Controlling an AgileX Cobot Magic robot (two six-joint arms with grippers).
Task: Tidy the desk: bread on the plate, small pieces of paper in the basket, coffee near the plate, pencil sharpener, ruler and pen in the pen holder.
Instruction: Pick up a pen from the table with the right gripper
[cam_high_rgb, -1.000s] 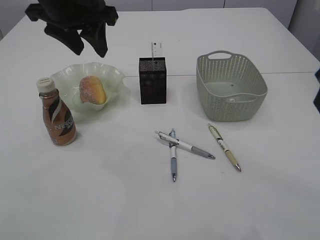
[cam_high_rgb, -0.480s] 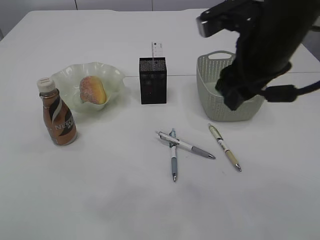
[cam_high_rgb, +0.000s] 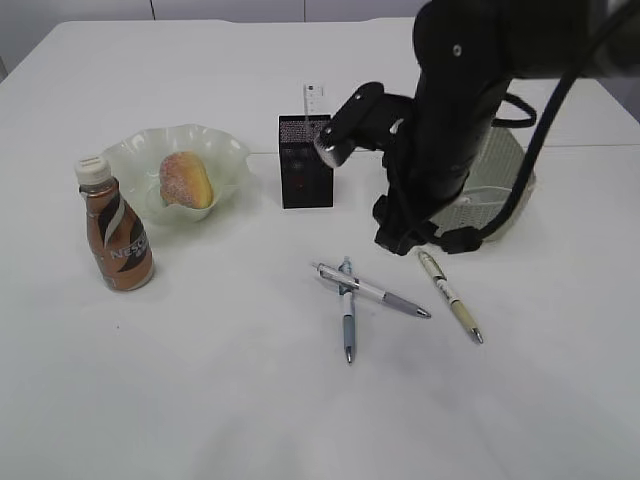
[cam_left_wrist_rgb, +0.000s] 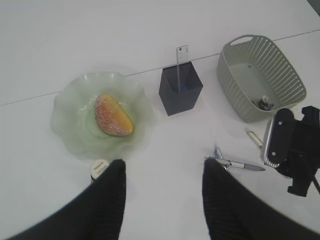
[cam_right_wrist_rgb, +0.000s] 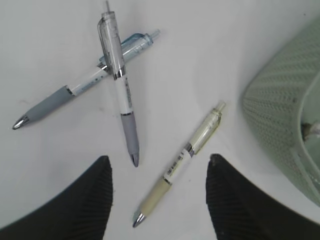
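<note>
**Q:** Where are the pens, and which of your arms is closer?

**A:** Three pens lie on the bench (cam_high_rgb: 200, 400), in front of the pen holder (cam_high_rgb: 305, 162). My right gripper (cam_right_wrist_rgb: 159, 200) hangs right above them, with the basket (cam_right_wrist_rgb: 285, 120) just off to one side. My left gripper (cam_left_wrist_rgb: 162, 200) is well apart, up above the plate (cam_left_wrist_rgb: 67, 130) with the bread (cam_left_wrist_rgb: 113, 115) and the coffee bottle (cam_high_rgb: 116, 225). So the right arm is the nearer one.

**Q:** Which pen lines up best?

**A:** The yellow pen (cam_right_wrist_rgb: 182, 160). In my right wrist view it lies alone between my two fingers, its long axis running on a slant from the tip low down to the clip end further out toward the basket. I judge a small turn of the wrist would set my jaws across it. The white pen (cam_right_wrist_rgb: 119, 85) and the blue pen (cam_right_wrist_rgb: 82, 82) lie crossed, touching, off to the side, and look harder to pick singly.

**Q:** And your jaws?

**A:** Both pairs stand apart and hold nothing; neither touches anything.

**Q:** The rest?

**A:** The ruler (cam_high_rgb: 314, 100) stands in the pen holder. Something small lies in the basket; I can't tell what.
</note>
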